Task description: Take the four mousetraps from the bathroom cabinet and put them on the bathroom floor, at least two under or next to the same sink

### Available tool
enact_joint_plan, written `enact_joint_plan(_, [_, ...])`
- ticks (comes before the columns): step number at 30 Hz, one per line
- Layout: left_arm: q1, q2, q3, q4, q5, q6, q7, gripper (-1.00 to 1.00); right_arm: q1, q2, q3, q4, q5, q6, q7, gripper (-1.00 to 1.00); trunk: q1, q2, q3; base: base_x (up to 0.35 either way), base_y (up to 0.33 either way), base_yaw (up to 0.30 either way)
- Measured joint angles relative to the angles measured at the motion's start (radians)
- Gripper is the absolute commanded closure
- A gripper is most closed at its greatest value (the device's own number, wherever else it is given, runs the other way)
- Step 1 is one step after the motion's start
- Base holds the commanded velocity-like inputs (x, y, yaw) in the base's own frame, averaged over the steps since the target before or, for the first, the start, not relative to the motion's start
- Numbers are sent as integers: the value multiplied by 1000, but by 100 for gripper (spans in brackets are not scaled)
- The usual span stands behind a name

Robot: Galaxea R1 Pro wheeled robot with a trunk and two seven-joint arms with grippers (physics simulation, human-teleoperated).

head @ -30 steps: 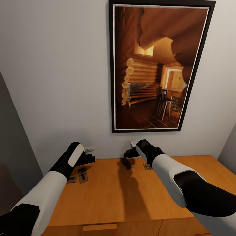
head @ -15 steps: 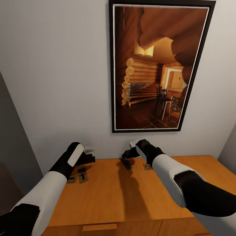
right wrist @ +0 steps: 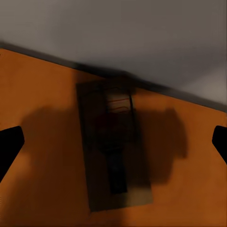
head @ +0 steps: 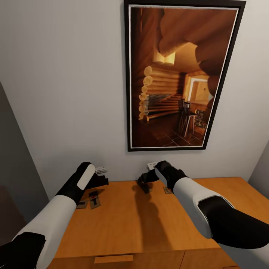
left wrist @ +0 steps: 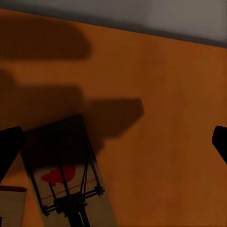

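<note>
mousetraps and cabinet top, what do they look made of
Mousetrap: pale tan flat board, seemingly bare matte wood, carrying dark thin wire parts that look like metal, plus a red painted spot. The one beneath the right arm lies in shadow, so its finish is harder to judge. Cabinet: orange-brown wood look, smooth, faint grain, soft sheen.

Your left end effector (left wrist: 113, 146) hangs over the orange-brown worktop (left wrist: 161, 94) with its two dark fingertips (left wrist: 9, 149) spread wide at the frame's edges. A mousetrap (left wrist: 64, 165) lies flat on the wood nearer one fingertip, red spot and wire spring showing, partly in shadow. A second tan board's corner (left wrist: 12, 205) sits just beside it. A grey wall (left wrist: 142, 14) borders the worktop.
</note>
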Motion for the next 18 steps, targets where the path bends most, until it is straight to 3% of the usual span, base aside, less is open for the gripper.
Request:
enact_joint_plan(8, [0,0,0,0,-1,0,0,-100,8,0,1,1,0,-2,13,-100,0,0,0,0,0,0])
enact_joint_plan(18, [0,0,1,0,-3,0,0,-100,9,0,2,1,0,-4,15,-100,38,-70,-31,0,0,0])
